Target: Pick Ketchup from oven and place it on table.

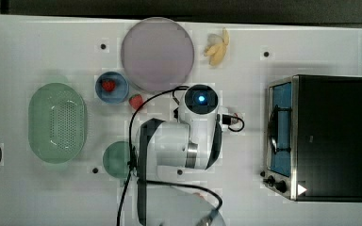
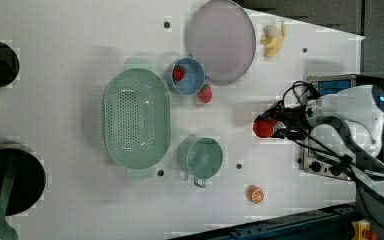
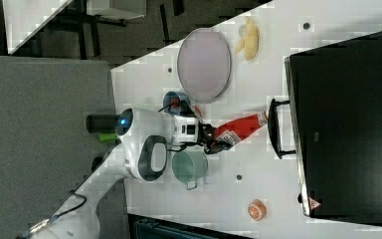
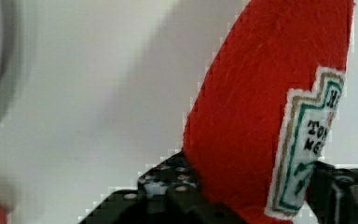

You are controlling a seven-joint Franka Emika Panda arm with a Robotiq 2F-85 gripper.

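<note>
My gripper [image 3: 215, 141] is shut on the lower body of the ketchup [image 3: 238, 128], a red bottle with a white shield label. The bottle lies level over the white table [image 1: 37, 197], its pale cap pointing at the oven's dark handle [image 3: 273, 127] and stopping well short of it. In the wrist view the ketchup [image 4: 261, 116] sits between my black fingers [image 4: 168, 191]. In the left view the ketchup [image 2: 264, 128] shows end-on, in front of the gripper [image 2: 276, 127]. The black oven [image 1: 332, 136] stands at the top view's right, its blue glass door upright.
A lilac plate [image 1: 158, 54], a banana [image 1: 217, 47], a blue bowl [image 1: 111, 87] holding a strawberry and a loose strawberry [image 1: 135, 100] lie beyond the arm. A green colander [image 1: 56, 122], a teal mug [image 2: 202, 157] and an orange piece [image 2: 255, 194] are nearby.
</note>
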